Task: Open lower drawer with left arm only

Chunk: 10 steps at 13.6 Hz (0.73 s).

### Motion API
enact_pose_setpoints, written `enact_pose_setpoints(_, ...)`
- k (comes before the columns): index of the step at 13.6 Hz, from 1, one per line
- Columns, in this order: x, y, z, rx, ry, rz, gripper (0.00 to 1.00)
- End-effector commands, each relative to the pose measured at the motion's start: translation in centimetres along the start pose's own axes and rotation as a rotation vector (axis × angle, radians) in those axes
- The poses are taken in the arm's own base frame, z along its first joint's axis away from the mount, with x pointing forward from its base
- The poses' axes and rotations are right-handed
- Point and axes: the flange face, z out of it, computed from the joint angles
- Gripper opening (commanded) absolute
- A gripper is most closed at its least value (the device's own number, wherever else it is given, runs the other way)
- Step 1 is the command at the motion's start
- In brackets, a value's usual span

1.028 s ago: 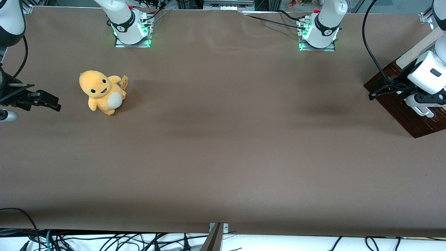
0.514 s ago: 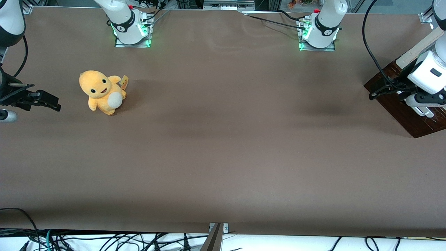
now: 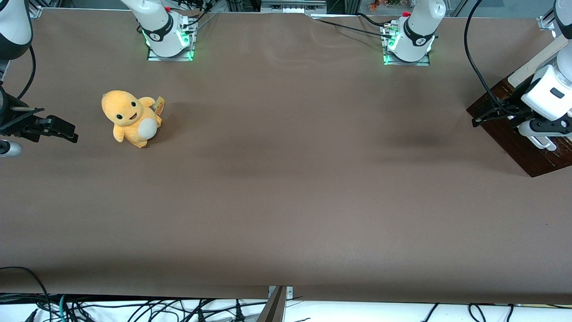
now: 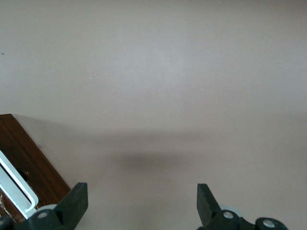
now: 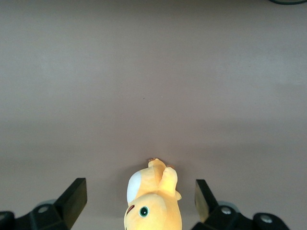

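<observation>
A dark brown wooden cabinet (image 3: 514,138) stands at the working arm's end of the table. A white bar handle (image 3: 544,144) shows on its dark front, and I cannot tell which drawer it belongs to. The left arm (image 3: 550,91) hangs over the cabinet, and its black gripper (image 3: 482,118) reaches past the cabinet's edge toward the parked arm's end. In the left wrist view the gripper (image 4: 139,206) is open over bare table with nothing between its fingers. A corner of the brown cabinet (image 4: 29,160) and its white handle (image 4: 17,184) lie just beside one finger (image 4: 72,203).
An orange plush toy (image 3: 130,118) sits toward the parked arm's end and also shows in the right wrist view (image 5: 153,203). Two arm bases with green lights (image 3: 169,42) (image 3: 407,47) stand far from the front camera. A loose black cable (image 3: 473,67) hangs by the left arm.
The left arm's wrist and gripper have stayed in place. The cabinet and the plush toy have not moved.
</observation>
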Motion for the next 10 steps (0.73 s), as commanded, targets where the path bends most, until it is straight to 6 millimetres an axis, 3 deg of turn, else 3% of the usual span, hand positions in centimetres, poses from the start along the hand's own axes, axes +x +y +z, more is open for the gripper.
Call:
enact_pose_setpoints(1, 0.5, 0.0, 0.1, -0.008, -0.028, 0.017, 1.0)
enact_pose_setpoints(5, 0.8, -0.4, 0.8, -0.009, -0.042, 0.011, 1.0)
enact_pose_setpoints(7, 1.6, -1.5, 3.1, -0.007, -0.098, -0.01, 1.0)
enact_pose_setpoints(10, 1.8, -2.0, 3.0, -0.007, -0.095, -0.005, 1.0)
